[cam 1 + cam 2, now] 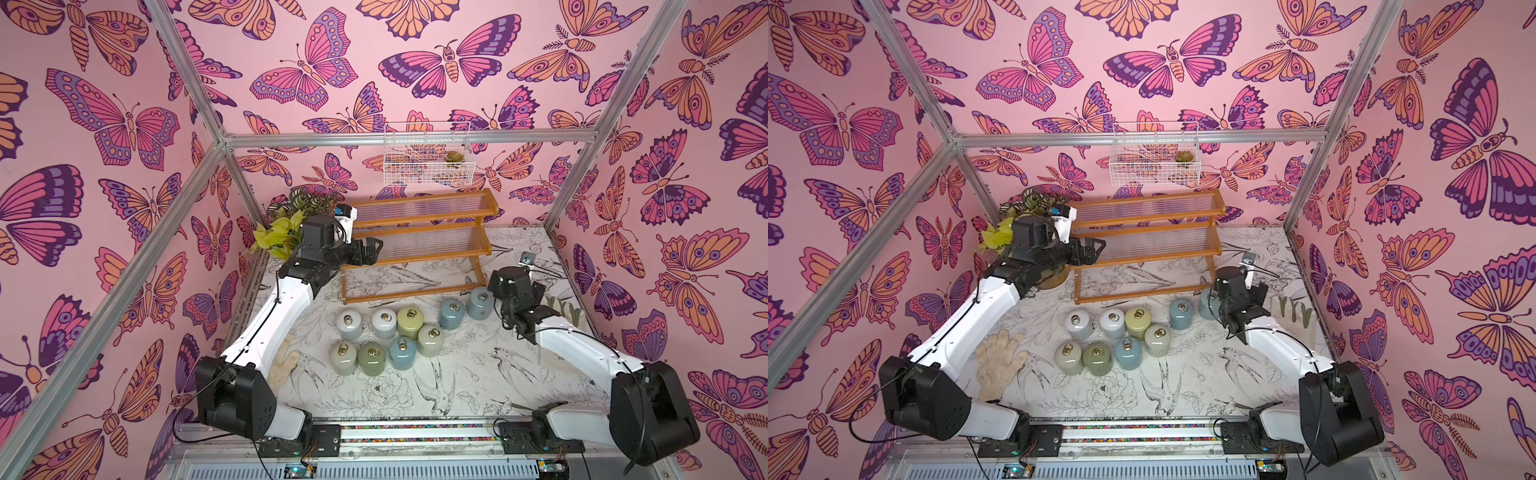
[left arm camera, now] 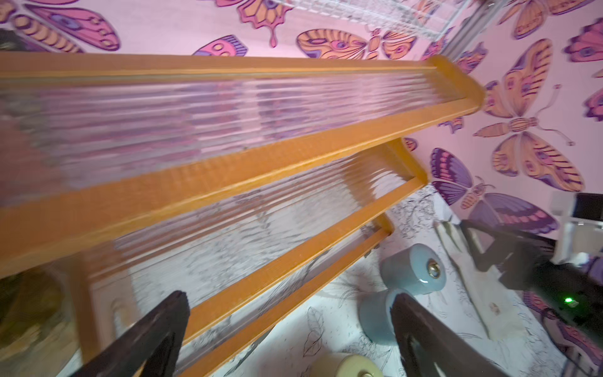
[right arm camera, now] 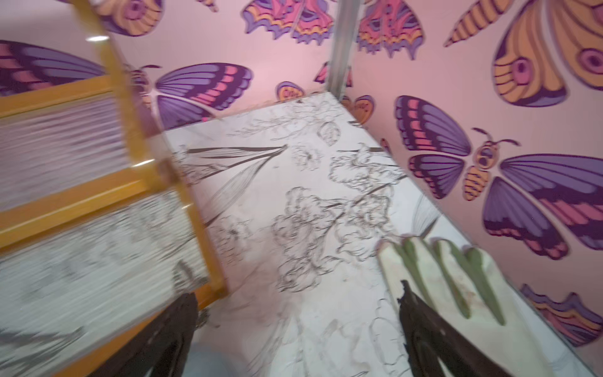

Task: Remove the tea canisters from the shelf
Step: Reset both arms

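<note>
Shelf (image 1: 415, 224): 3-tier wooden rack at back of table (image 1: 490, 386), close to rear wall; all three ribbed clear tiers bare in both top views.
Tea canisters: nine, all upright on table in front of shelf, lids on, brass rings up.
Back row, L to R: white canister (image 1: 348, 325), second white canister (image 1: 383, 323) and yellow-green canister (image 1: 410, 323) close side by side; after a gap, blue-grey canister (image 1: 451, 314) and far blue-grey canister (image 1: 481, 303), near shelf's R foot.
Front row, L to R: pale green canister (image 1: 343, 357), sage-green canister (image 1: 372, 358), blue canister (image 1: 402, 352), cream canister (image 1: 430, 340), packed close.
Left gripper (image 1: 371, 250): raised, in front of L end of middle tier; contact w/ shelf not clear. Fingers wide apart in left wrist view (image 2: 287, 295), nothing btw them.
Right gripper (image 3: 295, 295): raised, above and right of far blue-grey canister; hidden under wrist in top views. Fingers spread wide in right wrist view, holding nothing; blurred blue-grey patch at picture edge.
Wire basket (image 1: 428, 166): white, on rear wall above shelf, w/ small succulent (image 1: 451, 157).
Plants (image 1: 282, 237): leafy, back L corner, behind L arm.
Cream glove (image 1: 998, 361): flat on table, L side.
Green-fingered glove (image 3: 456, 277): flat, R edge of table.
</note>
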### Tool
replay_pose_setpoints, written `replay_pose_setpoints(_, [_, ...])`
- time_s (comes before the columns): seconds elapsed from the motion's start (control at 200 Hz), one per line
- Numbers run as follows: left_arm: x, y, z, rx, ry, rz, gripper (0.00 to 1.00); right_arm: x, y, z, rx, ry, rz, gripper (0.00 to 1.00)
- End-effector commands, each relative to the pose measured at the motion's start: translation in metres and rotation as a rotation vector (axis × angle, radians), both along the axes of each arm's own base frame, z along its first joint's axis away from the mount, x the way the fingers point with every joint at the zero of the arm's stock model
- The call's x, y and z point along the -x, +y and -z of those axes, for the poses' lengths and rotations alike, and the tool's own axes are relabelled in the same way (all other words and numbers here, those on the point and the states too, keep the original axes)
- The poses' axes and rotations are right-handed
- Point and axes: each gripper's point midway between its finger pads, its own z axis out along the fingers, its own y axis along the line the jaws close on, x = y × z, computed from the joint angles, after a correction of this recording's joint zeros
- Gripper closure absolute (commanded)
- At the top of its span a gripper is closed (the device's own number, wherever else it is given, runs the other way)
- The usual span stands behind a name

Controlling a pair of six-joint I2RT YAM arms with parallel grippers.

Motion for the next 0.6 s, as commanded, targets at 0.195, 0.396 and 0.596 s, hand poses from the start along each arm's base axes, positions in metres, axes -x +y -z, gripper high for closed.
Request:
replay_pose_setpoints(0.195, [0.036, 0.075, 0.009, -0.201, 0.097, -0.334, 0.00, -0.027, -0.023, 0.052, 0.120, 0.150, -0.138, 0.01])
replay_pose_setpoints(0.396, [0.061, 0.100, 0.000, -0.241, 0.057, -0.413, 0.00, -0.035, -0.014, 0.075, 0.061, 0.131, -0.233, 0.01])
replay_pose_setpoints(0.596, [0.071, 0.133, 0.025, -0.228, 0.021, -0.591, 0.00, -0.013, 0.002, 0.068, 0.060, -0.044, -0.344, 0.01])
